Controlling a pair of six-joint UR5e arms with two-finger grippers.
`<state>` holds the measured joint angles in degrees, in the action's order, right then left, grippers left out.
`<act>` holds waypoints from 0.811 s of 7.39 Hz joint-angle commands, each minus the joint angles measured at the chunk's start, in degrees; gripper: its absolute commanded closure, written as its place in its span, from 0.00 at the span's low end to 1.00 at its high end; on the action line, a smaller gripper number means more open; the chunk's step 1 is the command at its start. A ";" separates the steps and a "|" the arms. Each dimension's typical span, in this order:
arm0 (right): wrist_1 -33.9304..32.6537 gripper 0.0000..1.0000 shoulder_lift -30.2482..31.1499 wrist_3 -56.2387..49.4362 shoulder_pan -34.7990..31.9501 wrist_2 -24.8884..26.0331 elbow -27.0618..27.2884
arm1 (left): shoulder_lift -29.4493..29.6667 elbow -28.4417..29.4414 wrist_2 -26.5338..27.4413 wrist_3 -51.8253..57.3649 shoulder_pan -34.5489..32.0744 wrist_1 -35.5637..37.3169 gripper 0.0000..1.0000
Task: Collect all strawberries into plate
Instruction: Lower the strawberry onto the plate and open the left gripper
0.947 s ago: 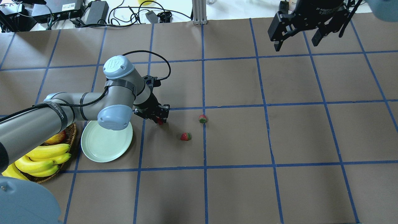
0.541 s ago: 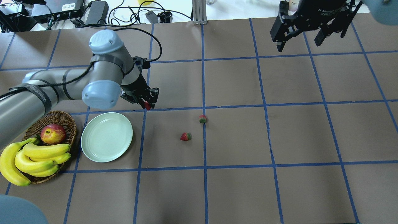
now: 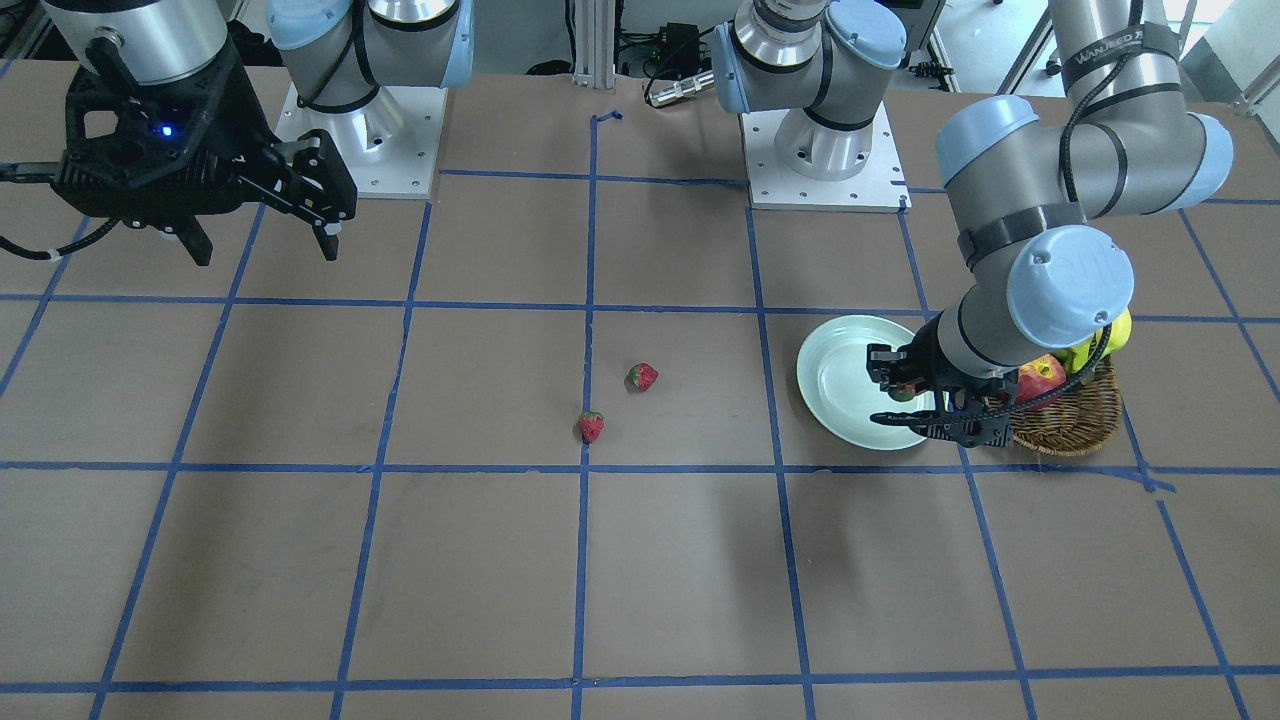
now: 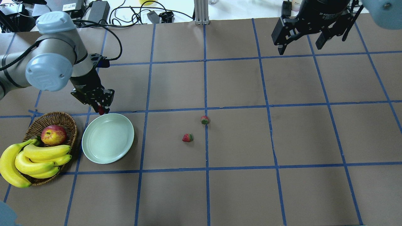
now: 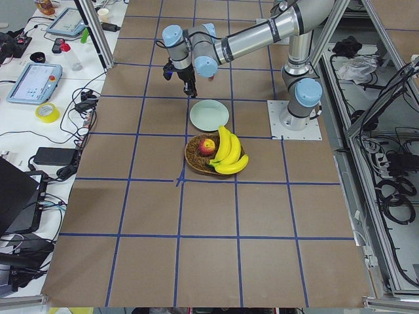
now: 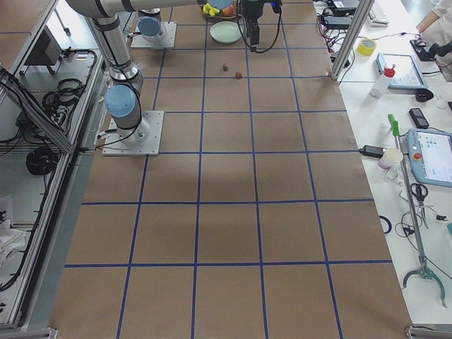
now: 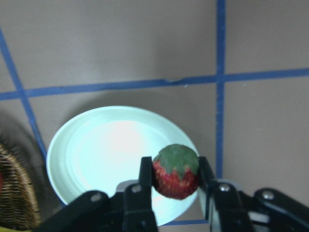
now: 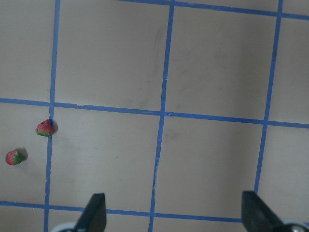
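Pinching strawberry (image 7: 175, 172) between fingers (image 7: 146, 170), cap toward plate (image 7: 91, 150)

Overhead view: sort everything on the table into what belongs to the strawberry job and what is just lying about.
Belongs to the job:
gripped strawberry, in the left gripper
nearer loose strawberry
farther loose strawberry
mint-green plate

Just lying about:
wicker basket
apple
banana bunch

Overhead camera behind robot (image 3: 820, 150), looks forward and down over worktop (image 4: 238, 194), front camera at opposite edge, faces robot, two end cameras high and far, whole worktop visible, left wrist camera close above plate (image 7: 96, 145), right wrist camera higher, shares two strawberries (image 8: 44, 128) (image 8: 14, 157) with overhead
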<state>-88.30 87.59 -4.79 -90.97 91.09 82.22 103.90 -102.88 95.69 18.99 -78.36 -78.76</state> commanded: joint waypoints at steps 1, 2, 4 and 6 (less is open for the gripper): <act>-0.03 0.00 0.21 0.13 0.00 -0.30 0.14 | 0.51 -7.13 0.81 3.42 2.60 6.64 0.98; -0.03 0.00 0.47 0.13 0.00 -0.21 0.14 | 1.29 -8.38 0.73 3.42 2.69 9.47 0.54; 0.06 0.00 0.83 0.04 -0.09 -0.30 0.14 | 1.13 -7.52 0.81 3.16 2.60 9.85 0.00; 0.06 0.00 0.83 0.04 -0.09 -0.21 0.14 | -0.01 -4.54 -0.40 1.41 0.51 10.03 0.00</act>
<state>-88.28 88.39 -4.74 -91.06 90.85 82.35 104.62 -109.22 96.14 21.29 -76.30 -68.98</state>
